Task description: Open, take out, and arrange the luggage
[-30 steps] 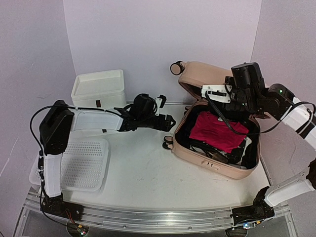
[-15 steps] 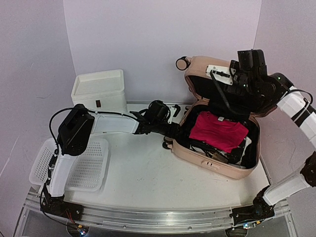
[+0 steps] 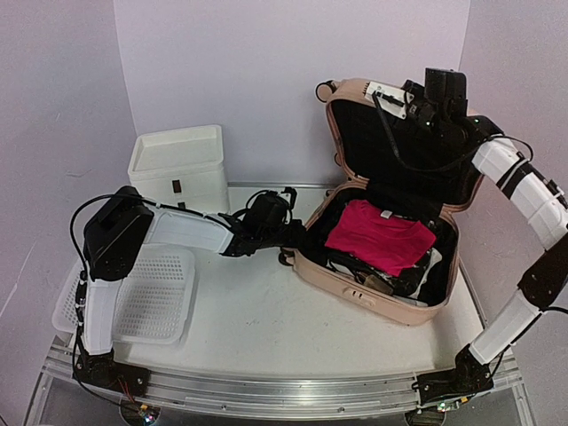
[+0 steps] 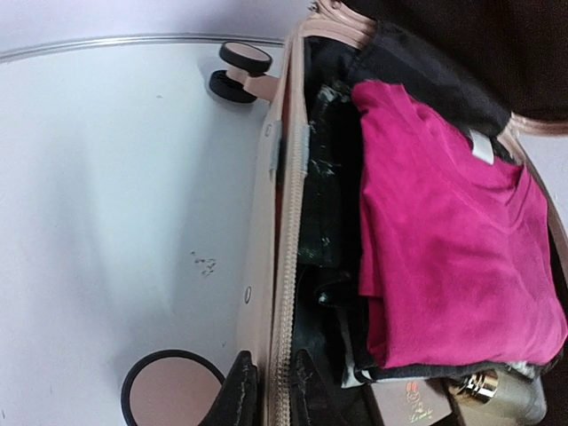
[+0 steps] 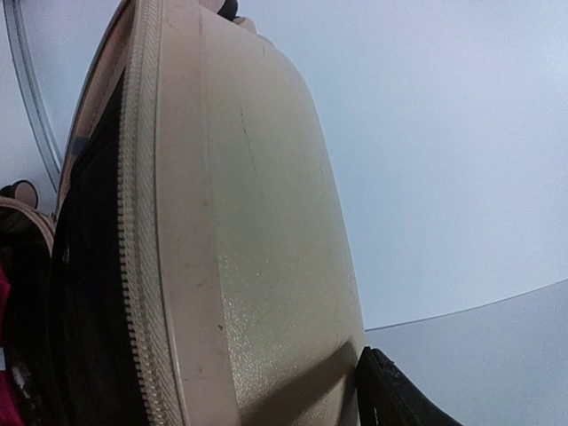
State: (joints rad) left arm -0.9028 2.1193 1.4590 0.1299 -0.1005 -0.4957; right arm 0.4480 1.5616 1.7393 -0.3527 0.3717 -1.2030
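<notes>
The pale pink luggage [image 3: 355,282] lies open on the table, its lid [image 3: 351,102] standing upright at the back. Inside lie a folded magenta garment [image 3: 382,238] [image 4: 453,240], dark clothes and a gold-capped bottle [image 4: 484,388]. My left gripper [image 3: 297,238] [image 4: 271,395] is shut on the zippered rim [image 4: 286,266] of the base's left wall, one finger outside and one inside. A caster wheel [image 4: 173,390] sits just beside it. My right gripper [image 3: 417,99] grips the lid's top edge; one finger [image 5: 390,399] presses the outer shell [image 5: 257,222], and the other is hidden.
A white drawer unit [image 3: 177,164] stands at the back left. A white perforated basket [image 3: 142,293] lies at the front left under my left arm. Walls close in behind and beside the lid. A metal rail [image 3: 266,390] runs along the table's near edge.
My right gripper has swung the lid from half open to upright. My left gripper moved down to the luggage's rim and closed on it. The luggage has shifted slightly left.
</notes>
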